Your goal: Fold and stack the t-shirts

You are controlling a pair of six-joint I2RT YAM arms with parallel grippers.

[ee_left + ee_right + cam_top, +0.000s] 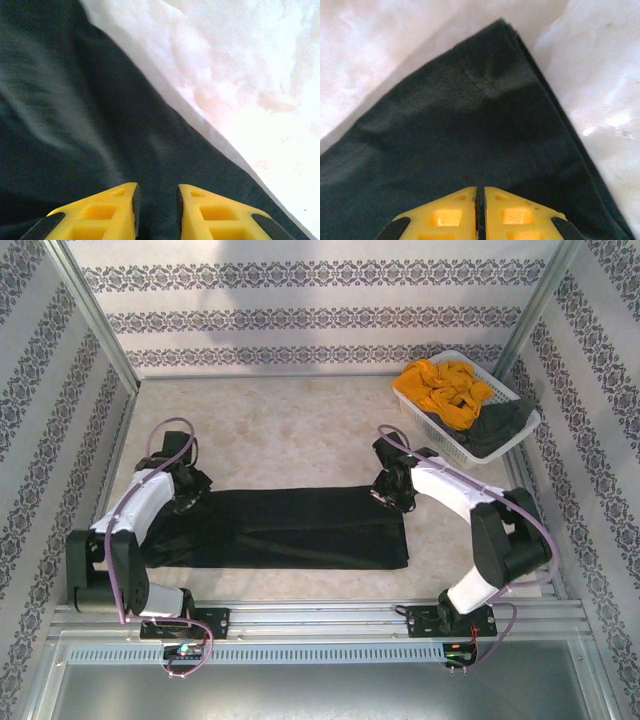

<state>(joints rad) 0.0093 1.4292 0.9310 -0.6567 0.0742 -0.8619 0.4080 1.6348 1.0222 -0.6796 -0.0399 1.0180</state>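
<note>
Left tool (157,194) slightly spread, right tool (480,190) pressed together — both over black t-shirt (290,530); any pinch unclear.

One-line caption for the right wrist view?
Right hand, fingers closed, over a corner of the black t-shirt on the pale table.

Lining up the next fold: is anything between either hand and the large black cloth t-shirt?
Nothing visible. The left hand and right hand sit directly over the large black cloth t-shirt, no object between. The white slatted plastic basket stands apart, far right.
</note>
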